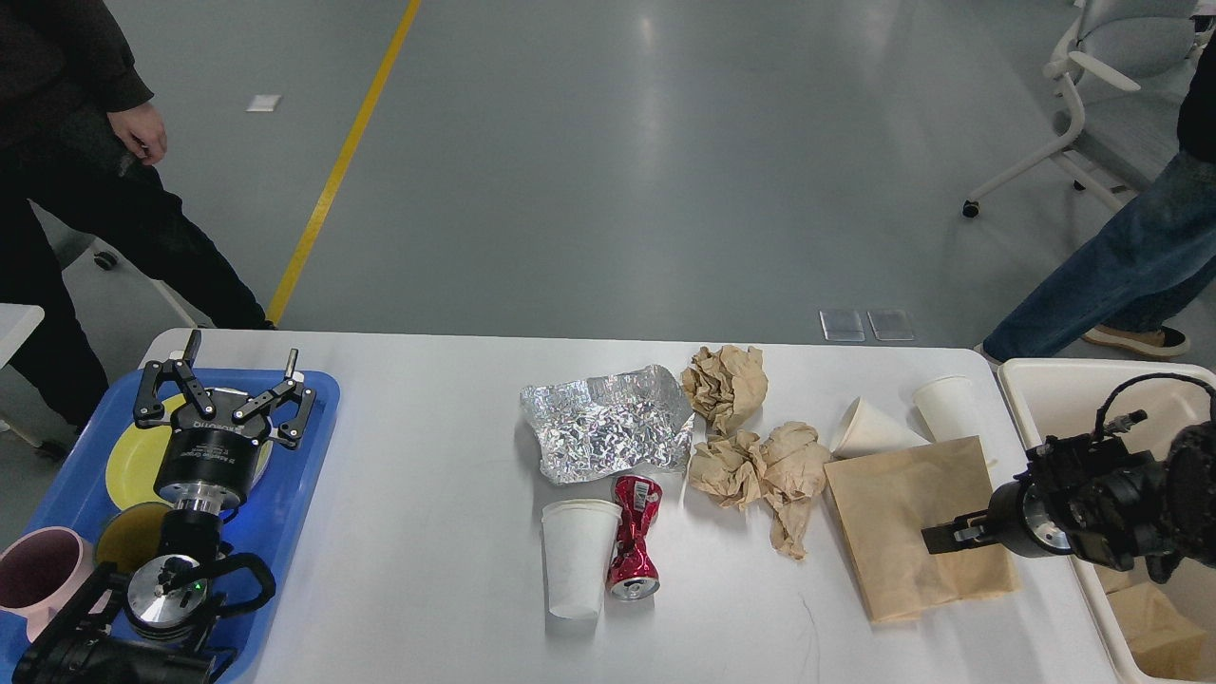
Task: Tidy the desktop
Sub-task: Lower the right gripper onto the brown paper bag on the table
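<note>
The white desktop (427, 532) holds a crumpled foil sheet (608, 423), crumpled brown paper balls (727, 380) (760, 465), a white paper cup (578, 560), a crushed red can (635, 551), two small paper cups (869, 429) (945, 404) and a flat brown paper bag (893, 513). My right gripper (936, 540) lies low over the bag's right half, seen side-on as one dark bar. My left gripper (239, 356) is open and empty above the yellow plate (128, 456).
A blue tray (285, 513) at the left holds the plate and a pink mug (43, 570). A cream bin (1054, 380) at the right edge holds brown paper. People stand at the far left (85, 190) and far right (1121, 275). An office chair (1111, 57) stands behind.
</note>
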Controlling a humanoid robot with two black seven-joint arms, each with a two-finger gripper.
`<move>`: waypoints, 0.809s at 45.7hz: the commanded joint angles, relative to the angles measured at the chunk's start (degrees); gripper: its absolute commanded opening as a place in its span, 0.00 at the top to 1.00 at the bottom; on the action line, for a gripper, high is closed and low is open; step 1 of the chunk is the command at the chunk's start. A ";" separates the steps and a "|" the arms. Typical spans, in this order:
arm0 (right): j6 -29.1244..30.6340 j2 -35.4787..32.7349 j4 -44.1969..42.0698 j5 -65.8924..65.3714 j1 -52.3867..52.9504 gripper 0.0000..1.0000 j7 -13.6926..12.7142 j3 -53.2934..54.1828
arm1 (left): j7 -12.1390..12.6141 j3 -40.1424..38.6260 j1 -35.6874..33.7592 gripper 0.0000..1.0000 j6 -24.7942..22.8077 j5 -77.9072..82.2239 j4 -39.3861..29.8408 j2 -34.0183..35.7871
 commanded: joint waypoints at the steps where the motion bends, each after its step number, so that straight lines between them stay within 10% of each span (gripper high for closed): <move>1: 0.46 0.20 0.14 0.05 -0.28 0.52 -0.43 0.04 | 0.00 0.00 0.00 0.04 0.07 0.00 0.00 0.00; 6: 0.55 -0.24 2.07 0.49 -0.11 1.00 -1.14 0.04 | 0.00 0.00 0.00 0.04 -0.02 0.00 0.00 0.00; 37: 1.34 -5.69 24.04 2.33 11.22 1.00 -11.07 3.47 | 0.00 0.00 0.00 0.04 0.07 0.00 0.00 0.00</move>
